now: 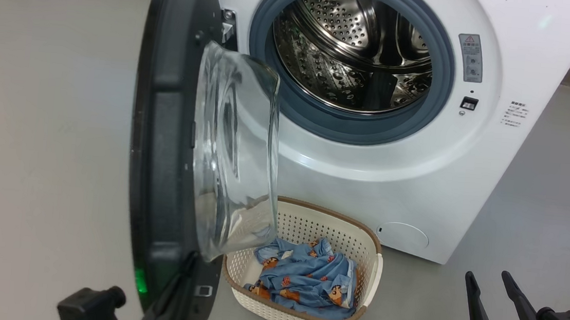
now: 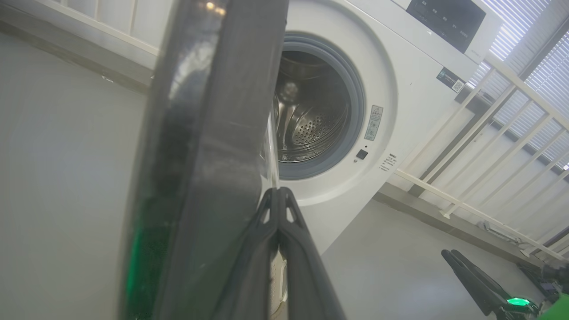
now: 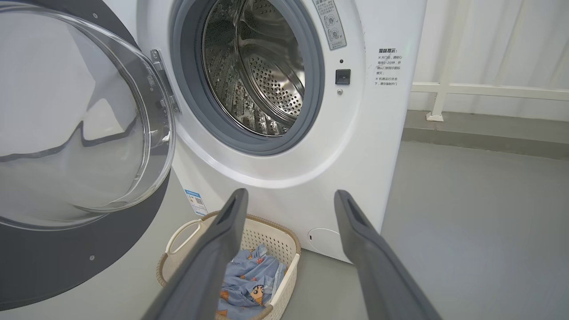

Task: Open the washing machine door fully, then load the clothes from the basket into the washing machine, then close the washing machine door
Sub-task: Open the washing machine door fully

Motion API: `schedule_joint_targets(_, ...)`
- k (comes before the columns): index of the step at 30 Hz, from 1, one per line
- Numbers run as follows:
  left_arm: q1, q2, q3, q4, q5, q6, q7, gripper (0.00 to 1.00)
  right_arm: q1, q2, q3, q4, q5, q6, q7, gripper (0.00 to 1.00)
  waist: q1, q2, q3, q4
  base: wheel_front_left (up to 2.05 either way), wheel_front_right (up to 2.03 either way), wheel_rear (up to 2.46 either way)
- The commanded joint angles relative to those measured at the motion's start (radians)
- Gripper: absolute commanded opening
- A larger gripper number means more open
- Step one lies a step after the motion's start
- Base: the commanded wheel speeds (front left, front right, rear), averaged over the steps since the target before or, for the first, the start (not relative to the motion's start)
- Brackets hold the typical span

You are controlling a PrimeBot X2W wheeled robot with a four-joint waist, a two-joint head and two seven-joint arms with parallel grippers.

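The washing machine door [image 1: 168, 134] stands swung well out from the washing machine [image 1: 416, 192], roughly edge-on to me, its clear glass bowl [image 1: 234, 150] bulging toward the opening. I'd judge the first step is nearly done, though the door may have a little further to swing before it counts as fully open. The left gripper [image 2: 278, 191] has its two dark fingers pressed flat together with nothing between them. Their tips sit at the door's lower inner edge, looking as if they lean on it rather than clasp it. The right gripper [image 1: 486, 274] hangs low and off to the side, well apart from everything, jaws spread wide and empty. Loading hasn't begun. The steel drum [image 1: 351, 47] shows bare perforated metal with no fabric in the part I can see. All the clothes [image 1: 305, 280], light blue with little orange-brown figures, lie crumpled in the bottom of the basket [image 1: 311, 219]. The basket sits on the floor just in front of the machine, partly beneath the door's glass. So the clothes have yet to go in, and the door has yet to be closed.
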Motion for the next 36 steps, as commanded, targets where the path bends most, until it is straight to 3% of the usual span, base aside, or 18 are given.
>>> schedule_joint_targets(1,-0.052,0.015,0.064,-0.012,0.003,0.02,-0.016,0.0,-0.002,-0.016,0.024,-0.021,0.008,0.002,-0.012,1.0,-0.0001,0.0,0.0,0.004,0.0,0.0,0.0)
schedule_joint_targets(14,-0.117,0.046,0.188,0.114,-0.027,0.037,-0.08,0.0,0.009,-0.022,0.025,-0.022,0.012,0.002,-0.012,1.0,-0.0001,0.0,0.008,0.029,0.0,0.0,0.0)
schedule_joint_targets(28,-0.313,0.127,0.341,0.464,-0.051,0.034,-0.191,0.0,0.0,-0.032,0.027,-0.018,0.006,0.002,-0.012,1.0,-0.0001,0.0,0.031,0.007,0.0,0.0,0.0)
schedule_joint_targets(36,-0.415,0.167,0.379,0.65,-0.058,0.016,-0.222,0.0,0.004,-0.034,0.025,-0.016,0.007,0.002,-0.012,1.0,-0.0001,0.0,0.032,-0.003,0.0,0.0,0.0)
